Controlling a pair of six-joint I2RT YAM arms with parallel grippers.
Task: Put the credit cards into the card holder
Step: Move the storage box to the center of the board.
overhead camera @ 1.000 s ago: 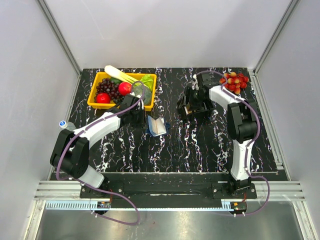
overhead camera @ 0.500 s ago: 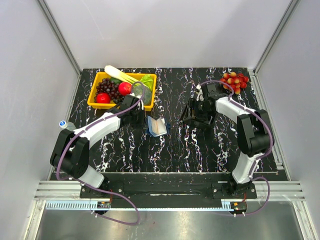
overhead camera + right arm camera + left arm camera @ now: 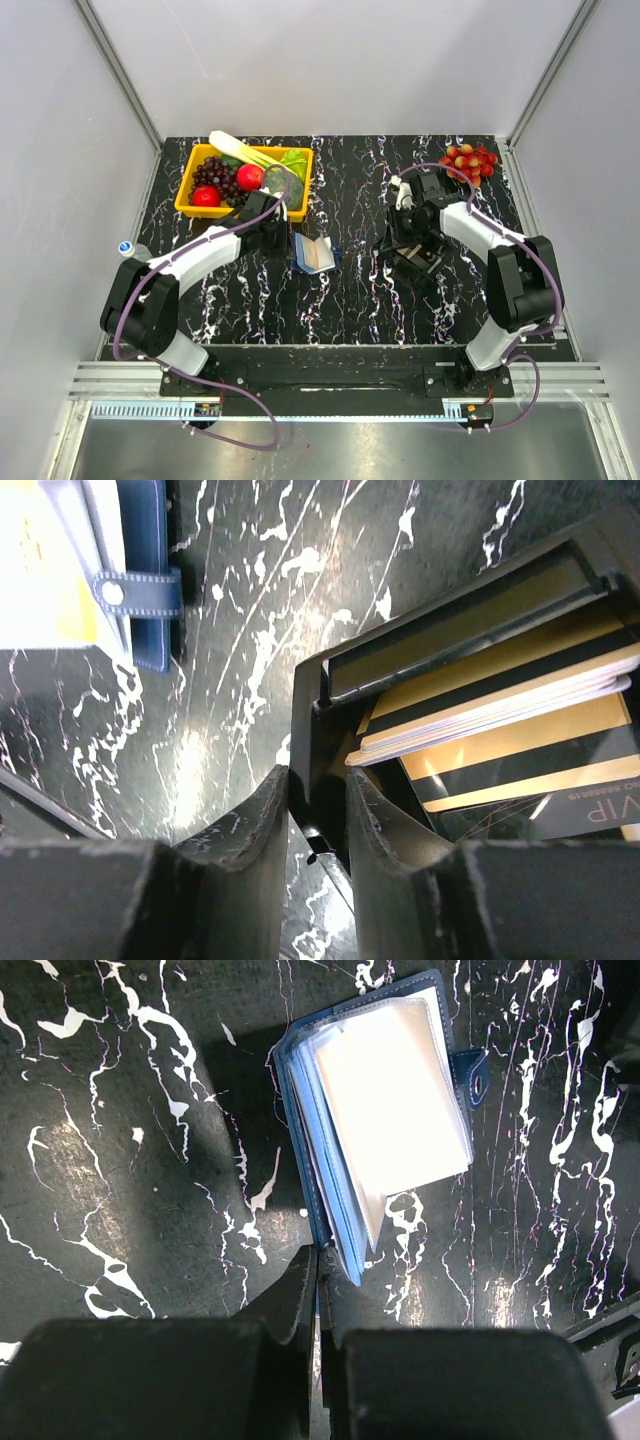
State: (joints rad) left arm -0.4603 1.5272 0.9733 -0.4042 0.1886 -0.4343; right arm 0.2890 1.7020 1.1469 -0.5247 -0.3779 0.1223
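Note:
The dark-blue card holder (image 3: 316,254) lies open on the marbled table, with a pale card showing in its clear slot (image 3: 385,1110). My left gripper (image 3: 319,1260) is shut on the edge of its blue cover, seen from above at the holder's left side (image 3: 291,238). The credit cards (image 3: 510,710), gold with black stripes and white edges, lie stacked in a black open-topped tray (image 3: 450,630). My right gripper (image 3: 318,790) is shut on that tray's wall, one finger outside and one inside. From above, the tray (image 3: 422,264) sits right of the holder under the right gripper (image 3: 406,248).
A yellow basket (image 3: 190,207) with grapes, apples and greens stands at the back left. A cluster of red fruit (image 3: 467,163) lies at the back right. A small bottle (image 3: 128,248) lies off the mat's left edge. The holder's strap (image 3: 135,588) shows in the right wrist view.
My right gripper has closed on the tray wall, and the right arm with the tray has moved nearer and to the right. The left arm and card holder have not moved.

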